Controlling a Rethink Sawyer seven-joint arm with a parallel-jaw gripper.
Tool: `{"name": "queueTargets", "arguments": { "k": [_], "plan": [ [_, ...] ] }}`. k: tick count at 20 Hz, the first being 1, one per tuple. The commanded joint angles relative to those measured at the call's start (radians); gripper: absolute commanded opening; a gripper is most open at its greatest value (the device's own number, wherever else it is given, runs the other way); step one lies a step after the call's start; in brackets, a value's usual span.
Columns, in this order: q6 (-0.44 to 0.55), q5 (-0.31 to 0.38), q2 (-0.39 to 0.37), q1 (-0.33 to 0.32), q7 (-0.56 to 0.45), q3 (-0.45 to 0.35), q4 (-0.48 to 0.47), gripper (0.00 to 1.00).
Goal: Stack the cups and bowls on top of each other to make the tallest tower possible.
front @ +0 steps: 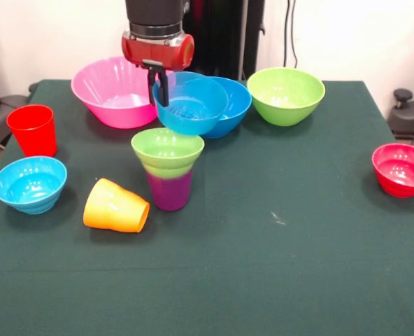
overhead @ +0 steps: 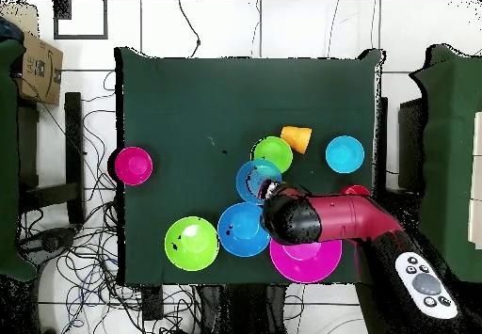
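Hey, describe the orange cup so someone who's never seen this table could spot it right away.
Start at the green table and find the purple cup with a small lime green bowl sitting in its mouth. In the front view, the orange cup lies just left of it. It is the only orange thing and the only cup tipped on its side; the red cup stands upright.

The arm hangs straight down, red wrist ring above the gripper (front: 161, 89), whose 2 dark fingers are clamped on a rim.
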State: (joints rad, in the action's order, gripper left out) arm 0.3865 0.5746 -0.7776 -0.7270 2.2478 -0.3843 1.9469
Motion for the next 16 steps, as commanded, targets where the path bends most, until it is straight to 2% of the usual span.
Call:
{"name": "queueTargets", "arguments": {
  "k": [1,9,16],
  "plan": [
    [-0.035,0.100,0.046,0.000,-0.124,-0.052,-0.049,0.00],
    [-0.034,0.114,0.055,0.001,-0.111,-0.055,-0.061,0.00],
    [0.009,0.078,0.017,-0.012,-0.127,-0.084,-0.053,0.00]
  ]
}}
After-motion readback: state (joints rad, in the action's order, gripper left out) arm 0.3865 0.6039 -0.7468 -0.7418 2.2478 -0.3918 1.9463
